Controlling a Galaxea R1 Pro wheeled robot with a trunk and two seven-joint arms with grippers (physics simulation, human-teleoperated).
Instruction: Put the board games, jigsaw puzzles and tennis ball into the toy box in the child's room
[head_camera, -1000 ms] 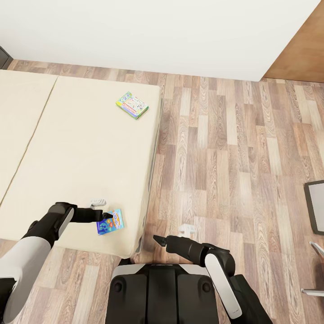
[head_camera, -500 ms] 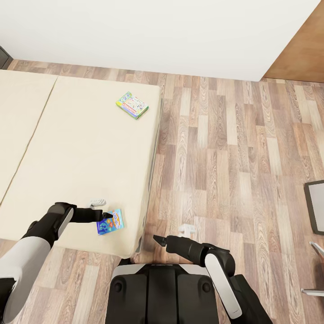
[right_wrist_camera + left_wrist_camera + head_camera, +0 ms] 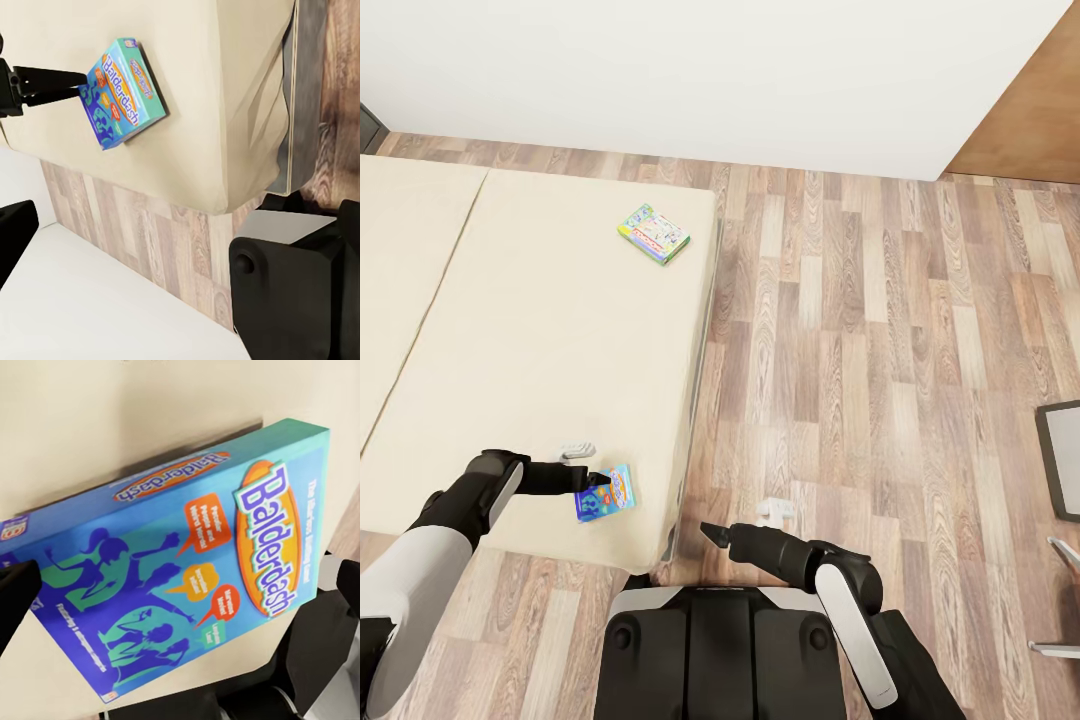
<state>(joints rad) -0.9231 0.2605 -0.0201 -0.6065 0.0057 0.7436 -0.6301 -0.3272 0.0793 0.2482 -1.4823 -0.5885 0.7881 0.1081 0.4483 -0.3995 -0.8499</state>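
Bright, even, shadow-light simulator renders with crisp focus in the head view.
Soft diffuse light, no glare; a faint dark shadow sits under the blue board game [image 3: 187, 577] on the pale bed [image 3: 540, 340]. Floor planks [image 3: 860, 330] stay sharp; the close wrist picture looks slightly soft.

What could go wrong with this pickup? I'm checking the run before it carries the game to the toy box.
1. The left gripper seems to meet the blue board game only at one end, so the flat box could pivot or slip when lifted.
2. The game lies near the bed corner; a nudge could push it off onto the floor.
3. The second board game lies far up the bed and may need repositioning.
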